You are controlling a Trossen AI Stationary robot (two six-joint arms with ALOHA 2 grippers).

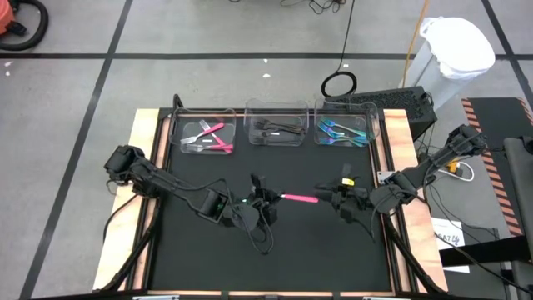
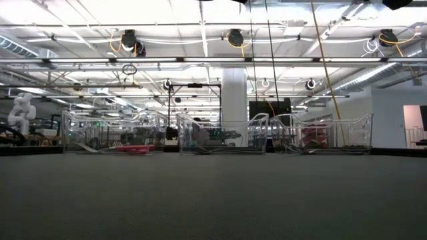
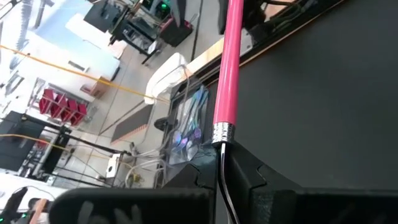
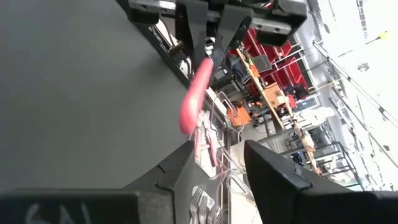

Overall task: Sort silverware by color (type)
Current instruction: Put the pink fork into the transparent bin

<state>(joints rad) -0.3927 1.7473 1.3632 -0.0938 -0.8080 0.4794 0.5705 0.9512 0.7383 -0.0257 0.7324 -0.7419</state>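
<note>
The pink utensil (image 1: 298, 198) has a slim pink handle ending in a silver collar and a thin metal neck; its head is hidden. It lies level above the middle of the bench (image 1: 275, 250), long axis running between the two grippers. The left gripper (image 1: 268, 200) is closed on its metal end. The right gripper (image 1: 331, 197) sits at the handle's free tip, fingers parted. Beyond it, three bins (image 1: 277, 129) hold pink, black and teal silverware.
</note>
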